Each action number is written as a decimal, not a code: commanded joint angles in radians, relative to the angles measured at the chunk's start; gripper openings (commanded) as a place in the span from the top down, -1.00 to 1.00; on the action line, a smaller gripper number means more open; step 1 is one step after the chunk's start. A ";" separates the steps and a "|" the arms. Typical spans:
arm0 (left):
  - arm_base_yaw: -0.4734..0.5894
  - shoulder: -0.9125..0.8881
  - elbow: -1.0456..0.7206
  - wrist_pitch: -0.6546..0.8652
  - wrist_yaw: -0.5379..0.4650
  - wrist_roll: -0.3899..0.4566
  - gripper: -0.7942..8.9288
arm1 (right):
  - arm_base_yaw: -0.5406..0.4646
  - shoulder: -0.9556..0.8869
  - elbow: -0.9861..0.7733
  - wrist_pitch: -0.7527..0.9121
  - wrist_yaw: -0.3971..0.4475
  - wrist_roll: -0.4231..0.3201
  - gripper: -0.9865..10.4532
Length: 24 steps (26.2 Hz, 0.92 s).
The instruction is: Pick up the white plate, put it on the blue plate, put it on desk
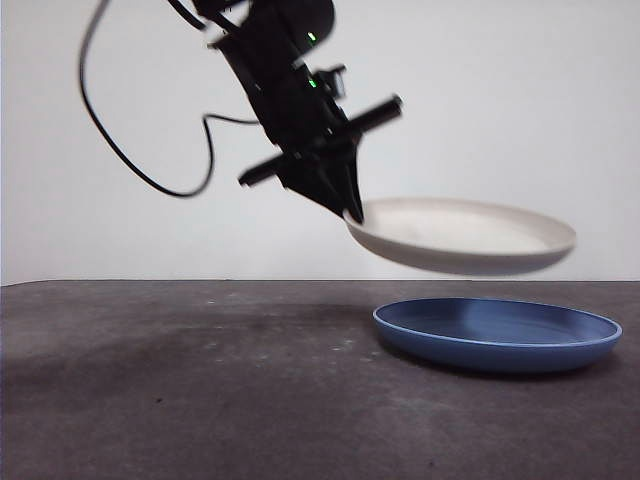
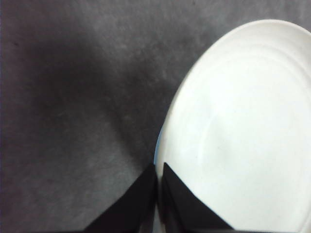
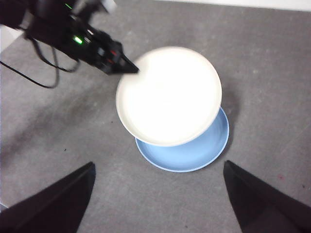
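My left gripper [image 1: 350, 212] is shut on the near rim of the white plate [image 1: 465, 235] and holds it in the air, slightly tilted, above the blue plate [image 1: 497, 333]. The blue plate lies flat on the desk [image 1: 200, 400]. In the left wrist view the jaws [image 2: 159, 170] pinch the white plate's [image 2: 238, 145] edge. The right wrist view looks down on the white plate [image 3: 169, 95] overlapping the blue plate [image 3: 194, 150], with the left gripper [image 3: 133, 70] on its rim. My right gripper [image 3: 158, 194] is open, high above both plates.
A black cable [image 1: 130, 150] hangs from the left arm over the desk's left side. A pale wall stands behind the desk.
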<state>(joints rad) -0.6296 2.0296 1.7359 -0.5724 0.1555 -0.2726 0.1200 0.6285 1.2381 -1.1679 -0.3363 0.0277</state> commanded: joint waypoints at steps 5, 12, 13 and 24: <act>-0.031 0.117 0.076 0.003 -0.002 -0.005 0.82 | 0.004 0.003 0.024 -0.011 0.006 0.010 0.09; -0.051 0.163 0.076 -0.010 -0.002 -0.004 0.82 | 0.004 0.003 0.024 -0.012 0.040 0.010 0.09; -0.055 0.163 0.076 -0.008 -0.002 0.002 0.82 | 0.004 0.003 0.024 -0.013 0.042 0.010 0.09; -0.077 0.162 0.092 -0.042 -0.002 0.010 0.25 | 0.004 0.003 0.024 -0.018 0.042 0.010 0.09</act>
<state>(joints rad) -0.6964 2.1685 1.7905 -0.6235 0.1551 -0.2722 0.1200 0.6277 1.2430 -1.1927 -0.2943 0.0303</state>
